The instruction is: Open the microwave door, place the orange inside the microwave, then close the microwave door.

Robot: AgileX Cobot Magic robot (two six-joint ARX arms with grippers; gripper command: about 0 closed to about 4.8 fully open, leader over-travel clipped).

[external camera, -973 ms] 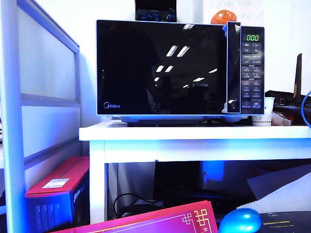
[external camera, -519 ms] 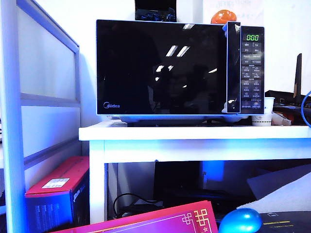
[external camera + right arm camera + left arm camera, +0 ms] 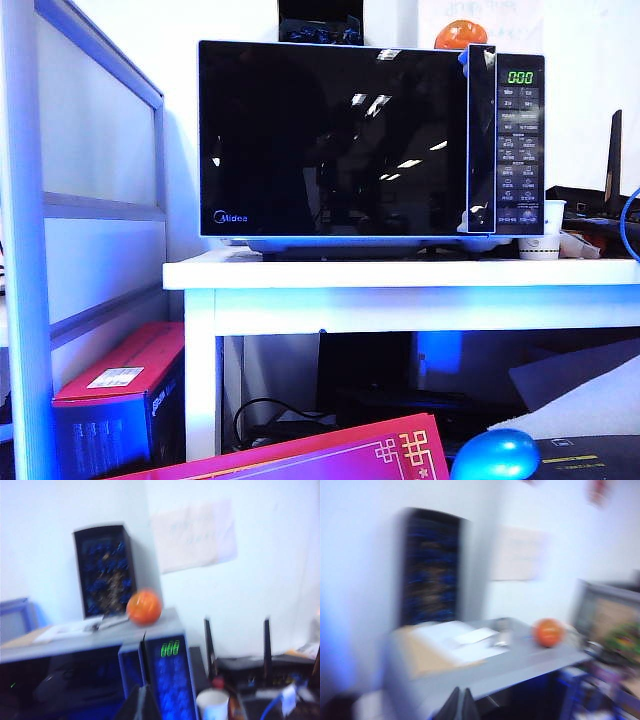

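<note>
We are listing, largest first.

The white surface is carrying the microwave, which is showing green digits.

The microwave door is sitting flush and closed, its tall handle bar running upright along the edge next to the button panel.

The orange is resting on the microwave's roof, above the handle end, to the right of a dark box. Papers are lying on the same roof, beside the fruit.

The left pincer is showing only as two dark tips pressed together, holding nothing. The right pincer is likewise reading as closed and empty.

We are judging the door as the first job: its handle is lying below and ahead of both pincers, its long axis vertical. The right wrist view is looking over the panel end, so the right arm is seeming the nearer.

Neither arm is appearing in the exterior view. Both wrist views are blurring heavily; the pincers are cut off at the picture edge.
</note>
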